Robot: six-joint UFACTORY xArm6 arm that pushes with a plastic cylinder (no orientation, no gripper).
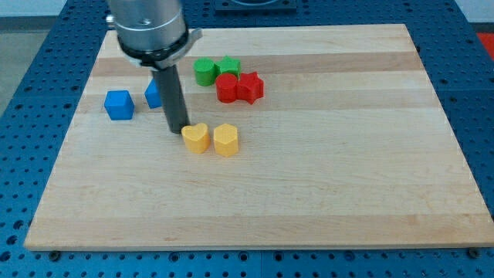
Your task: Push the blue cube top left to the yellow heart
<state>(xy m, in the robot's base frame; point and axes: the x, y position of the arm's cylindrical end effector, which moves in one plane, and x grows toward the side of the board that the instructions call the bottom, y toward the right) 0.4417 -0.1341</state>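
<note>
As seen from the single camera, findings by item:

Rod end: no claw fitted, so nothing to open, close or hold; tip (179, 130) down on the board (324, 177), left of centre of frame.

Yellow heart (196, 138): just right of and slightly below tip, close to touching; actual contact cannot be confirmed.

Second yellow block (226, 140): immediately right of heart, shape unclear, near or touching it.

Blue cube (119, 104): upper left of frame, well apart from heart, left of and above tip.

Second blue block (153, 94): just right of cube, partly hidden behind rod; shape not determinable, so which blue piece the task means is a judgement. Fully visible cube assumed.

Key relation: cube lies up-left of tip, with tip standing between cube and heart. Wrong side for pushing.

Required approach (judgement): circle to far upper-left side of cube, then drive down-right toward a spot up-left of heart.

Risk (judgement): second blue block sits close to that line and may get dragged along.

Bystanders: two green blocks (216, 69) and two red blocks (239, 87), upper centre, clear of route.
</note>
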